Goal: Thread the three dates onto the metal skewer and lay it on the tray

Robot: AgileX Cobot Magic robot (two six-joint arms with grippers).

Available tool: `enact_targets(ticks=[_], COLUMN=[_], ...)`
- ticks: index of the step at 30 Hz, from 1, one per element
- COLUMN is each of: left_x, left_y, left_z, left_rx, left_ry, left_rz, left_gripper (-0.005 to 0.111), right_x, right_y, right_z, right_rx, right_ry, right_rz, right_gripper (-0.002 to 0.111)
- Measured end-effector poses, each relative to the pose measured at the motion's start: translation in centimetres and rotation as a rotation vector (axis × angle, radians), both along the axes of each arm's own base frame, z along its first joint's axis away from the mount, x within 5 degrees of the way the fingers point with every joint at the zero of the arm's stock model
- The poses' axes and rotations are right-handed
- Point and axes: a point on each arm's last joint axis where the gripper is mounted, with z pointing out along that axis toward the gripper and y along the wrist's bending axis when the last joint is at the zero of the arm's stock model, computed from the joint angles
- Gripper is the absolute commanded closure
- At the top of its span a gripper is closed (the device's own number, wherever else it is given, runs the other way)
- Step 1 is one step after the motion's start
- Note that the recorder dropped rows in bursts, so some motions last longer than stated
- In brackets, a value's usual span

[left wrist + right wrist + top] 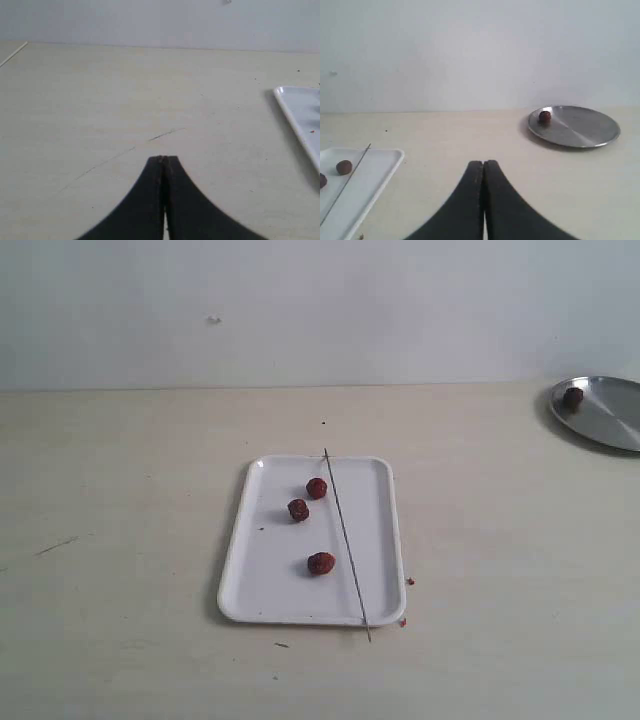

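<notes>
Three dark-red dates (pixel 317 488) (pixel 298 510) (pixel 321 563) lie loose on the white tray (pixel 262 585) in the middle of the table. The thin metal skewer (pixel 346 540) rests lengthwise across the tray's right part, its ends poking past both short rims, with no date on it. In the right wrist view the tray (pixel 380 165), skewer (pixel 347 180) and two dates (pixel 343 167) show at one side. My left gripper (pixel 163 159) is shut and empty above bare table, well to the left of the tray. My right gripper (pixel 483 163) is shut and empty too. Neither arm shows in the exterior view.
A round silver metal plate (pixel 610 420) sits at the far right by the wall, holding a fourth dark-red fruit (pixel 572 396); the right wrist view shows the plate (pixel 580 131) and fruit (pixel 545 116) ahead. Small red crumbs (pixel 409 582) lie by the tray's right rim.
</notes>
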Motion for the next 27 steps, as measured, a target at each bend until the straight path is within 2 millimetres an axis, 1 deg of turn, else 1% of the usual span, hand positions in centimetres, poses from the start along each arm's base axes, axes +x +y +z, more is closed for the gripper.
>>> enact_targets(ticks=[3, 5, 6, 7, 8, 9, 10, 11, 12, 13, 14, 15, 16, 17, 18, 20, 21, 24, 25, 26, 27], left_x=[0.0, 0.0, 0.0, 0.0, 0.0, 0.0, 0.0, 0.0, 0.0, 0.0, 0.0, 0.0, 0.0, 0.0, 0.0, 0.0, 0.0, 0.0, 0.0, 0.0, 0.0], left_y=[0.0, 0.0, 0.0, 0.0, 0.0, 0.0, 0.0, 0.0, 0.0, 0.0, 0.0, 0.0, 0.0, 0.0, 0.0, 0.0, 0.0, 0.0, 0.0, 0.0, 0.0], left_z=[0.0, 0.0, 0.0, 0.0, 0.0, 0.0, 0.0, 0.0, 0.0, 0.0, 0.0, 0.0, 0.0, 0.0, 0.0, 0.0, 0.0, 0.0, 0.0, 0.0, 0.0], left_rx=[0.0, 0.0, 0.0, 0.0, 0.0, 0.0, 0.0, 0.0, 0.0, 0.0, 0.0, 0.0, 0.0, 0.0, 0.0, 0.0, 0.0, 0.0, 0.0, 0.0, 0.0], left_ry=[0.0, 0.0, 0.0, 0.0, 0.0, 0.0, 0.0, 0.0, 0.0, 0.0, 0.0, 0.0, 0.0, 0.0, 0.0, 0.0, 0.0, 0.0, 0.0, 0.0, 0.0], left_rz=[0.0, 0.0, 0.0, 0.0, 0.0, 0.0, 0.0, 0.0, 0.0, 0.0, 0.0, 0.0, 0.0, 0.0, 0.0, 0.0, 0.0, 0.0, 0.0, 0.0, 0.0], left_gripper=[0.107, 0.107, 0.107, 0.107, 0.107, 0.107, 0.107, 0.107, 0.107, 0.107, 0.107, 0.107, 0.107, 0.107, 0.107, 0.107, 0.107, 0.107, 0.107, 0.107, 0.107], right_x=[0.0, 0.0, 0.0, -0.1, -0.2, -0.2, -0.5, -0.6, -1.1, -1.4, -1.5, -1.5, -1.2, -0.2, 0.5, 2.8, 3.9, 8.2, 10.1, 11.3, 12.8], right_y=[-0.1, -0.2, -0.3, -0.3, -0.5, -0.6, -0.9, -1.0, -1.3, -1.4, -1.4, -1.4, -1.3, -1.1, -1.0, -0.9, -0.9, -0.7, -0.6, -0.5, -0.5], right_z=[0.5, 1.5, 2.1, 2.4, 2.9, 3.1, 3.8, 4.1, 5.1, 6.0, 7.3, 9.0, 10.6, 12.7, 13.4, 14.8, 15.2, 15.5, 15.0, 14.8, 14.2], right_rx=[-0.046, 0.021, 0.12, 0.167, 0.289, 0.358, 0.479, 0.516, 0.572, 0.565, 0.532, 0.487, 0.468, 0.437, 0.419, 0.379, 0.368, 0.339, 0.33, 0.323, 0.319], right_ry=[-0.053, -0.169, -0.242, -0.278, -0.343, -0.38, -0.474, -0.523, -0.65, -0.717, -0.75, -0.758, -0.74, -0.669, -0.621, -0.471, -0.403, -0.112, 0.015, 0.114, 0.215], right_rz=[-0.003, -0.017, -0.029, -0.034, -0.043, -0.048, -0.053, -0.052, -0.044, -0.04, -0.037, -0.036, -0.031, -0.028, -0.028, -0.031, -0.031, -0.025, -0.022, -0.013, -0.009], right_gripper=[0.108, 0.108, 0.108, 0.108, 0.108, 0.108, 0.108, 0.108, 0.108, 0.108, 0.108, 0.108, 0.108, 0.108, 0.108, 0.108, 0.108, 0.108, 0.108, 0.108, 0.108])
